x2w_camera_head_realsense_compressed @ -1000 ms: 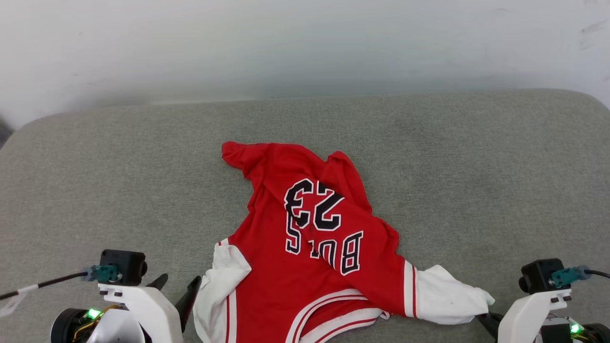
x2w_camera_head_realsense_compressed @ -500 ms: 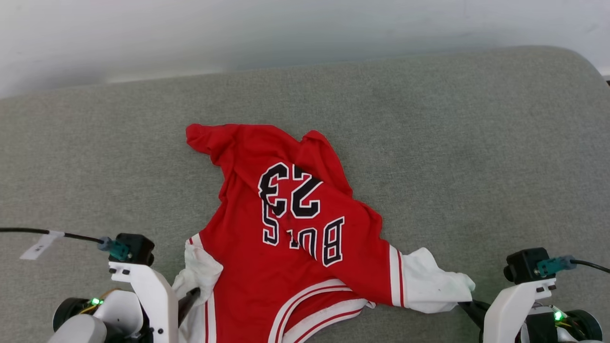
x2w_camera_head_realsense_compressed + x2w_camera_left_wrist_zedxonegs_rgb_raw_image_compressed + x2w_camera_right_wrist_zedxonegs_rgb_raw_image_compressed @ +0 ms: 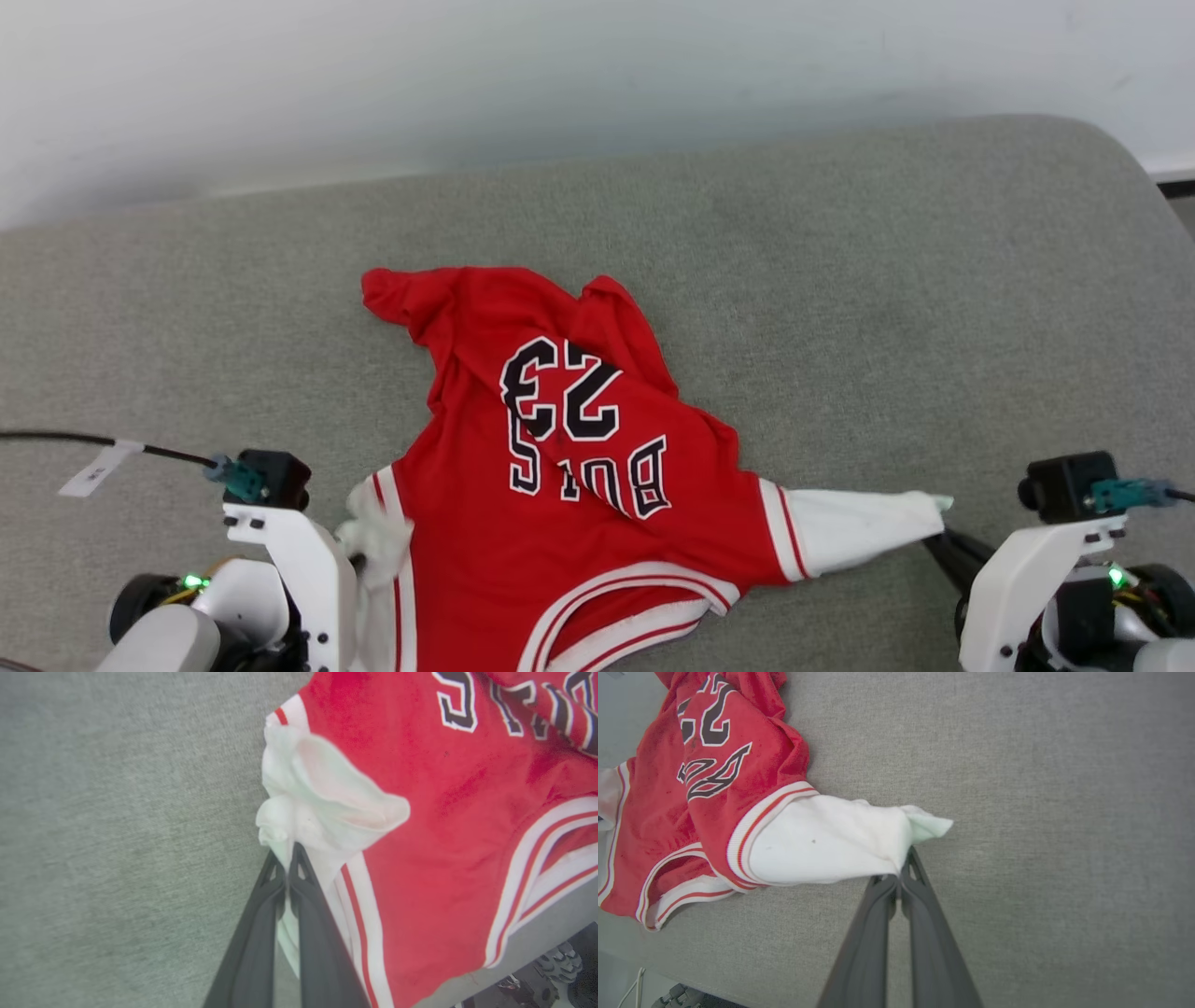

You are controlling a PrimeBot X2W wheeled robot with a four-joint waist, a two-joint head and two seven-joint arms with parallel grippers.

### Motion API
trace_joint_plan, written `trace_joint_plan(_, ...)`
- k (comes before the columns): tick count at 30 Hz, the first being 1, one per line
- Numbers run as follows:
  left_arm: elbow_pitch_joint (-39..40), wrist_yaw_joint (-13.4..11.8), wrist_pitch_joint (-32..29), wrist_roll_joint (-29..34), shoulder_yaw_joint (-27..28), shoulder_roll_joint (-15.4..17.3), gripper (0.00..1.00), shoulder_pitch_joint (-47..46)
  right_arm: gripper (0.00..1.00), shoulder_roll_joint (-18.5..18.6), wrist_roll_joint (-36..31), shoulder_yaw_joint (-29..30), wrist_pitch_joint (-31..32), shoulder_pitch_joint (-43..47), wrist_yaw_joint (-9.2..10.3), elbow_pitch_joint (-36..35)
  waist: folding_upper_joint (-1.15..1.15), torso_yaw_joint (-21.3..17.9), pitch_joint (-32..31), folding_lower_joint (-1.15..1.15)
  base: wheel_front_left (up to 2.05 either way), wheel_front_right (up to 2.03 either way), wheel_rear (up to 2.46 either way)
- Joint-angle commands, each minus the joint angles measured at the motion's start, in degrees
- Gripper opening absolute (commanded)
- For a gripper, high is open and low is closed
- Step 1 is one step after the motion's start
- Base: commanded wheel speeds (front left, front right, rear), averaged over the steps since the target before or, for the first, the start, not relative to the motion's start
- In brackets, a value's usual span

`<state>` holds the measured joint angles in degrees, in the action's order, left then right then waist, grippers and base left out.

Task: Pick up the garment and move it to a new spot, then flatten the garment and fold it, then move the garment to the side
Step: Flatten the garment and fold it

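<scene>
The garment, a red T-shirt with white sleeves and black "23" lettering, lies crumpled on the grey cushion, collar toward me. My left gripper is shut on the bunched white left sleeve, low at the left of the head view. My right gripper is shut on the tip of the right white sleeve, which is pulled out taut toward the lower right in the head view. The shirt's far hem is folded and wrinkled.
The grey fabric surface stretches wide to the right and left of the shirt. A pale wall runs behind its far edge. A cable with a white tag trails from the left wrist. The cushion's near edge drops off close by.
My left gripper has closed on the left sleeve, which was free a second ago. The right sleeve is now stretched straighter. The head camera has shifted.
</scene>
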<state>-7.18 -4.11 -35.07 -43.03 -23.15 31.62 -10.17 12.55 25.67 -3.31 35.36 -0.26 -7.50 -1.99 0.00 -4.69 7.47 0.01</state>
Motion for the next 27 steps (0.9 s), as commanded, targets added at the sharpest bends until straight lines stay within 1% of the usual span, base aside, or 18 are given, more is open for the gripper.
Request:
trace_joint_plan(1, 0.44, -0.41, 0.96, 1.03, 0.57, 0.29, 0.0, -0.59, 0.0, 0.32, -0.22, 0.33, -0.9, -1.25, 0.02, -0.22, 0.0, 0.38, -1.33, -0.01, 0.0, 0.0, 0.0)
trace_joint_plan(7, 3.57, -3.5, 9.24, 5.82, 2.72, -0.04, 0.0, -3.7, 0.0, 0.28, -1.41, 1.74, -5.97, -5.51, 0.02, -0.27, 0.0, 1.27, -4.9, -0.01, 0.0, 0.0, 0.0)
trace_joint_plan(11, 4.47, -4.11, 13.89, 7.48, 4.44, -0.98, 0.0, -8.3, 0.0, 0.08, -1.9, 2.99, -8.25, -10.75, 0.02, 1.29, 0.0, 1.57, -5.82, -0.01, 0.0, 0.0, 0.0)
trace_joint_plan(12, 3.8, -4.4, 15.8, 7.78, 5.25, -1.9, 0.0, -11.78, 0.0, 0.42, -2.26, 3.19, -9.37, -14.65, 0.02, 2.48, 0.0, 1.79, -5.76, -0.01, 0.0, 0.0, 0.0)
trace_joint_plan(16, 0.76, -3.26, 19.12, 7.19, 6.58, -4.46, 0.0, -20.12, 0.0, 0.61, -1.81, 2.83, -11.06, -23.94, 0.02, 6.37, 0.0, 1.78, -4.13, -0.01, 0.0, 0.0, 0.0)
trace_joint_plan(19, -2.5, -2.34, 21.56, 7.42, 7.66, -5.42, 0.0, -26.31, 0.0, 0.04, -1.2, 1.25, -12.85, -32.29, 0.02, 10.56, 0.0, 1.06, -2.08, -0.01, 0.0, 0.0, 0.0)
trace_joint_plan(23, -7.09, -0.92, 23.96, 8.62, 7.3, -6.68, 0.0, -35.29, 0.0, -0.23, -1.0, -0.46, -15.09, -42.63, 0.02, 16.05, 0.0, 1.11, 1.48, -0.01, 0.0, 0.0, 0.0)
trace_joint_plan(27, -11.96, 0.22, 25.75, 9.83, 7.18, -7.76, 0.0, -45.56, 0.0, 0.39, -1.02, -1.36, -17.58, -54.33, 0.02, 20.6, 0.0, 1.33, 6.59, -0.01, 0.0, 0.0, 0.0)
